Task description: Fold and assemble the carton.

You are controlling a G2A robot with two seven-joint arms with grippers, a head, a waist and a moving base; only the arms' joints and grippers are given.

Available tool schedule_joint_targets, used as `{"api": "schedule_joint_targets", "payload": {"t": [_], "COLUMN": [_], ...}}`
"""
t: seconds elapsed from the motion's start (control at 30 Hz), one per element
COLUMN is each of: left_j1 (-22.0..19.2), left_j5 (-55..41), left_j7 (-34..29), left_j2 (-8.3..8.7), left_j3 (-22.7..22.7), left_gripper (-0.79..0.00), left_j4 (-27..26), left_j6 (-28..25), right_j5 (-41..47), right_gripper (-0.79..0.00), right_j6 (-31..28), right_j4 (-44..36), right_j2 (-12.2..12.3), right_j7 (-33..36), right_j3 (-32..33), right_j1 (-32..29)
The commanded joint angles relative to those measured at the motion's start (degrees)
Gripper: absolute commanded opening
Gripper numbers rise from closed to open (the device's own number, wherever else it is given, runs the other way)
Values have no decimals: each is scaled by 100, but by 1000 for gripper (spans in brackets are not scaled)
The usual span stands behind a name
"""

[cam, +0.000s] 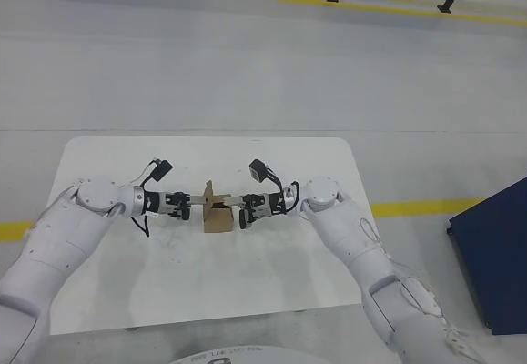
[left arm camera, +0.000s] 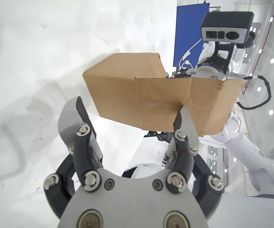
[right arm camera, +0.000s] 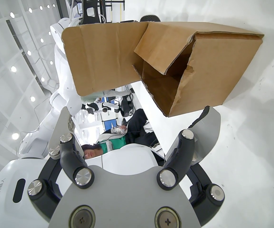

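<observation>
Between left gripper [left arm camera: 130,105] and right gripper [right arm camera: 135,109], fingers [left arm camera: 68,119] apart, stands a creased half-open carton [right arm camera: 222,60].

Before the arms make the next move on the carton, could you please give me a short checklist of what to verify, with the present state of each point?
1. The carton stands on the table between both tools: ok.
2. The left tool is open and not clamped on anything: ok.
3. The right tool is open and not clamped on the carton: ok.
4. The carton end facing the right tool is closed: not ok. It gapes, and a flap sticks out.
5. The cardboard is intact: not ok. A ragged tear runs along one fold.
6. The left tool's finger is clear of the carton: cannot tell.
</observation>
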Motion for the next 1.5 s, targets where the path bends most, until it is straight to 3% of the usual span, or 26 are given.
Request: {"api": "schedule_joint_targets", "payload": {"t": [0.0,0.27,0.6,0.87,1.1,1.33,1.47], "left_j1": [-36,-162,-276,-385,-405,-310,-186], "left_j5": [13,6,-36,-295,-267,233,518], "left_j7": [-1,-5,19,-93,-97,158,354], "left_j2": [-30,-164,-308,-284,-153,-40,0], "left_j3": [44,205,330,134,-102,-162,-152], "left_gripper": [-132,-126,-188,-92,-58,-95,-108], "left_j4": [63,295,556,702,258,-494,-854], "left_j6": [-12,-89,-212,-562,-693,-237,7], "right_j5": [24,424,555,502,594,480,296], "right_gripper": [0,0,0,0,0,0,-129], "right_j6": [-6,-305,-466,-346,-476,-190,-12], "right_j4": [-91,-30,221,378,513,642,635], "right_j2": [-10,-69,-109,-116,-118,-127,-145], "right_j7": [-141,-276,-281,-261,-136,-275,-468], "right_j3": [-30,-127,-230,-296,-305,-371,-469], "right_j1": [-74,-129,-10,115,165,271,311]}}
